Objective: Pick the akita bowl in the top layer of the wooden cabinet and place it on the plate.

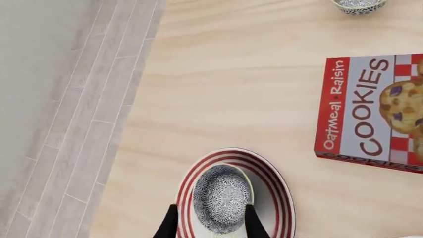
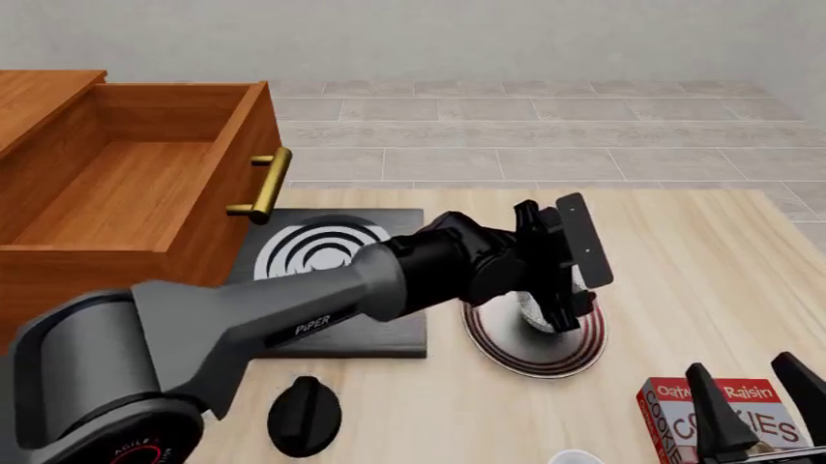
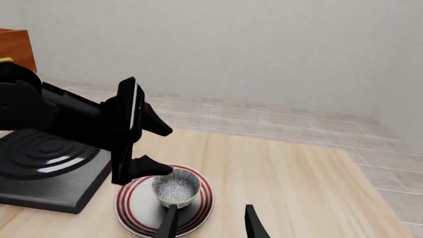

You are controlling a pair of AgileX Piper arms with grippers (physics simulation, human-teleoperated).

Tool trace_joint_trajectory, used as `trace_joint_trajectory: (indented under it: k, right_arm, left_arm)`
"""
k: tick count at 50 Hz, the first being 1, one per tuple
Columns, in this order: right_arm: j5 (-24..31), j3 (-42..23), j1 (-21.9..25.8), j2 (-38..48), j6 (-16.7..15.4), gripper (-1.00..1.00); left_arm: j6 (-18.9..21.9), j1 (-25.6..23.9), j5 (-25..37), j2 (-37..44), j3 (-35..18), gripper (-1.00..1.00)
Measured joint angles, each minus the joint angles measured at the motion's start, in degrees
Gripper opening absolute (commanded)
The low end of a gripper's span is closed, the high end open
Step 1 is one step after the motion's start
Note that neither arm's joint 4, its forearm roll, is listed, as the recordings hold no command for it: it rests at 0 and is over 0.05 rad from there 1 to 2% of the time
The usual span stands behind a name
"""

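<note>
The akita bowl [image 1: 221, 198] rests on the plate, and the left gripper [image 1: 210, 223] is open and empty just above it; the right gripper [image 3: 210, 223] hangs released beside.

A pale, light-grained wooden worktop [image 2: 697, 251] carries everything. Near its middle lies the round white plate with concentric red rings [image 2: 523, 350]. Touching or just beside it, at nine o'clock, sits a flat black stove slab with silver rings [image 2: 339, 271], and a round black knob [image 2: 305, 414] lies at six o'clock from that slab. A red box of oatmeal raisin cookies [image 2: 742, 416] lies flat at four o'clock from the plate, close to the near edge.
</note>
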Motion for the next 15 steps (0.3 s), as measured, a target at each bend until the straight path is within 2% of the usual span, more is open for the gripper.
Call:
trace_joint_trajectory:
  k: [15]
  right_arm:
    - [-0.3, 0.0, -0.1, 0.3, -0.6, 1.0]
  left_arm:
    - [0.6, 0.7, 0.6, -3.6, 0.9, 1.0]
